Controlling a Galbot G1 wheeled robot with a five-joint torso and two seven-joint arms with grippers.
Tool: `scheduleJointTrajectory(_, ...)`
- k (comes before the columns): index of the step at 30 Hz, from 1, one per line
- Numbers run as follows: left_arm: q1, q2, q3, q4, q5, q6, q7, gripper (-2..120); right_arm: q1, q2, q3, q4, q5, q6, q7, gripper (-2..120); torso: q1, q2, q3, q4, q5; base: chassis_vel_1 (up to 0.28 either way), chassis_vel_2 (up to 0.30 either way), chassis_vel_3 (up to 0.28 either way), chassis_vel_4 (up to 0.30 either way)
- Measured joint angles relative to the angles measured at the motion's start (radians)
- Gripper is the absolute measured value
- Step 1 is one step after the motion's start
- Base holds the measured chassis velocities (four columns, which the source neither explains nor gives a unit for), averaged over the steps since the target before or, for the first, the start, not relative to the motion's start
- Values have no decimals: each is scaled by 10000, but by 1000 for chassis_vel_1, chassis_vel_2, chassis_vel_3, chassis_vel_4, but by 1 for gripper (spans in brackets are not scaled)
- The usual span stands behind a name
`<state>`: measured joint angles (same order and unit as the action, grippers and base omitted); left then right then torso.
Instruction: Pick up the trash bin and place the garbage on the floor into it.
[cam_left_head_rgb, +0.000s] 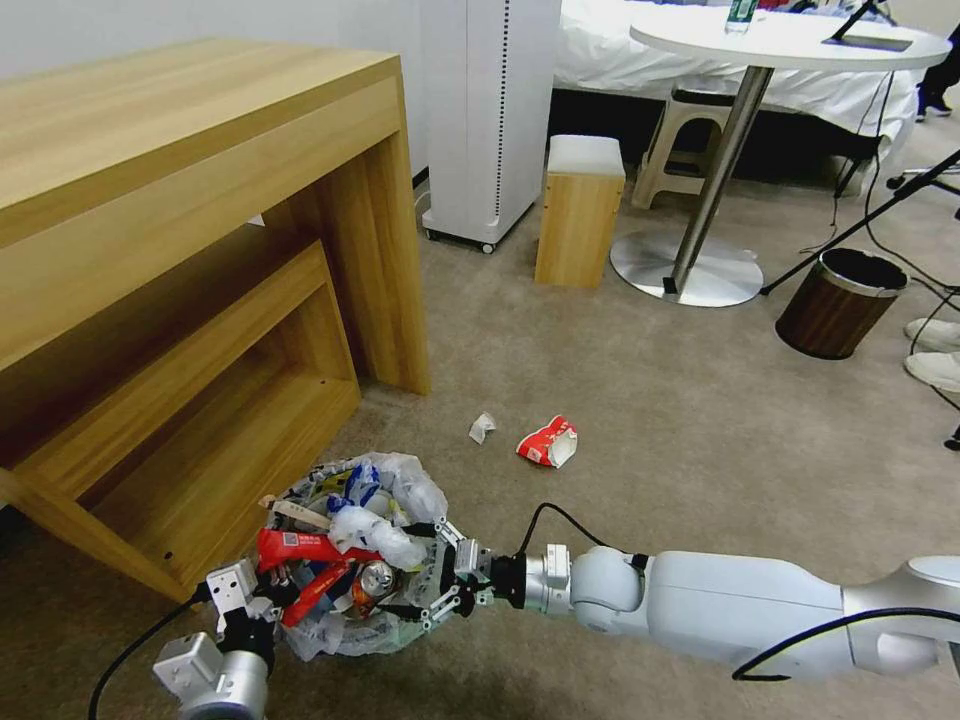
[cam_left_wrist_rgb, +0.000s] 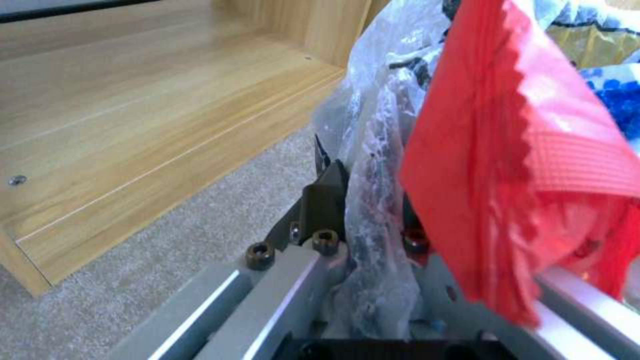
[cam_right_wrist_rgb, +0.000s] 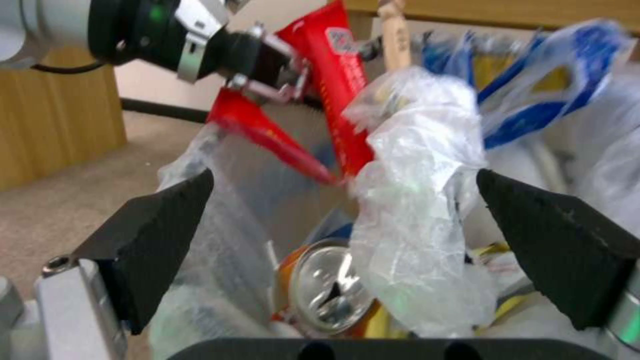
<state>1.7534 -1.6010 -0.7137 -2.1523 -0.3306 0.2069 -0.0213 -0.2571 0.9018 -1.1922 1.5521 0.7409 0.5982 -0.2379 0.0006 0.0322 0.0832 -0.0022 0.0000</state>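
Note:
The trash bin (cam_left_head_rgb: 345, 630), lined with a crinkly plastic bag (cam_left_wrist_rgb: 373, 130), is held just above the beige floor (cam_left_head_rgb: 680, 440) beside the wooden desk. It is heaped with red wrappers (cam_right_wrist_rgb: 333, 75), a crushed can (cam_right_wrist_rgb: 330, 290), blue-white packaging and a wooden stick. My left gripper (cam_left_head_rgb: 268, 590) (cam_left_wrist_rgb: 370, 200) is shut on the bin's near rim. Over the bin's other side my right gripper (cam_left_head_rgb: 440, 580) (cam_right_wrist_rgb: 343, 175) is open, and a crumpled clear plastic wad (cam_right_wrist_rgb: 420, 225) lies between its fingers (cam_right_wrist_rgb: 160, 235) without touching them. On the carpet beyond lie a crumpled paper (cam_left_head_rgb: 482, 428) and a red-white wrapper (cam_left_head_rgb: 548, 442).
The wooden desk (cam_left_head_rgb: 200, 200) with its low shelf stands close on the left. Farther off are a wooden stool (cam_left_head_rgb: 580, 210), a round table's base (cam_left_head_rgb: 690, 265) and a brown wood-grain bin (cam_left_head_rgb: 840, 300). Two white slippers (cam_left_head_rgb: 935, 350) and cables lie at the right edge.

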Motion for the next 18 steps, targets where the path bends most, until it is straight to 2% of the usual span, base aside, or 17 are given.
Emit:
scheduleJointTrajectory(11,-94,66,53,163,16,-2,5,1,-420,-209,1023,395,-631,-82,517,100,0,1,0,0,-1,0,0,0,0)
scheduleJointTrajectory(13,-96,149,10,175,-30,2,5,1,-945,-271,1914,736,-519,-162,719,100,0,1,0,-1,1,0,0,0,0)
scheduleJointTrajectory(15,-96,165,3,176,-39,7,4,1,-1053,-279,2132,832,-483,-190,768,100,0,1,0,-1,1,0,0,0,0)
scheduleJointTrajectory(18,-88,260,-17,179,-98,55,-12,1,-1855,-346,3612,1546,-122,-468,1488,100,0,0,0,-1,-1,0,0,0,0)
